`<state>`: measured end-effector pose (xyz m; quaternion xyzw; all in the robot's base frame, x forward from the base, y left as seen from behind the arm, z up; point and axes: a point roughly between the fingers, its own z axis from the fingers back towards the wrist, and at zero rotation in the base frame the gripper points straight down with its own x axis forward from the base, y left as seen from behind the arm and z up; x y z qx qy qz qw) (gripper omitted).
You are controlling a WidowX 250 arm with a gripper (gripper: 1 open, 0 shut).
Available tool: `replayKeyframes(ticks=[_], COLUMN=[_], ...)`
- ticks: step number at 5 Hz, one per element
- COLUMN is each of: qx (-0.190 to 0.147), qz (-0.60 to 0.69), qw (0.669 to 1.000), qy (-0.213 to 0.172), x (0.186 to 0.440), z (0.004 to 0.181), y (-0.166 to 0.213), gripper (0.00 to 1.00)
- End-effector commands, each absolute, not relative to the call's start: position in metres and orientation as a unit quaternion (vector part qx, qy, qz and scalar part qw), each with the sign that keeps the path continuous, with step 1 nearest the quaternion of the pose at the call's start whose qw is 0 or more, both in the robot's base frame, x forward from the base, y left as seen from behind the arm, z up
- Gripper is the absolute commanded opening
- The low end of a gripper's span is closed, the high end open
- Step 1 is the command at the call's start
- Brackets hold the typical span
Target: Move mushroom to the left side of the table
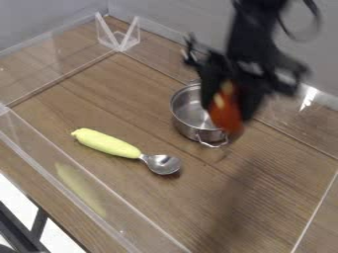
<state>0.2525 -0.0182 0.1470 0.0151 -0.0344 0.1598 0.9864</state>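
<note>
The gripper (227,107), clamped on the blurred orange mushroom (227,111), holds it upright, long axis roughly vertical, above the steel pot (199,111) toward the table's (79,99) right.

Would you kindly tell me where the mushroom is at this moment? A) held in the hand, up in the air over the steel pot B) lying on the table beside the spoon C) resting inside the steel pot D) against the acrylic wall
A: the mushroom hangs clamped in the hand, over the steel pot, clear of the table.

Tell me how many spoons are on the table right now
1. The spoon lies on the table, left of the steel pot, its bowl toward the front wall. None looks hidden.
</note>
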Motion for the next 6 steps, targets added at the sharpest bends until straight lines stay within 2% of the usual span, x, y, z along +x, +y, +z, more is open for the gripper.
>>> replayKeyframes(ticks=[1,2,6], qx=[0.014,0.014,0.033], qz=[0.187,0.206,0.217], qw=[0.979,0.975,0.974], qy=[-0.077,-0.081,-0.063], x=[0.264,0.268,0.274], z=[0.178,0.179,0.120], y=[0.032,0.077,0.100], gripper=[0.00,0.00,0.00])
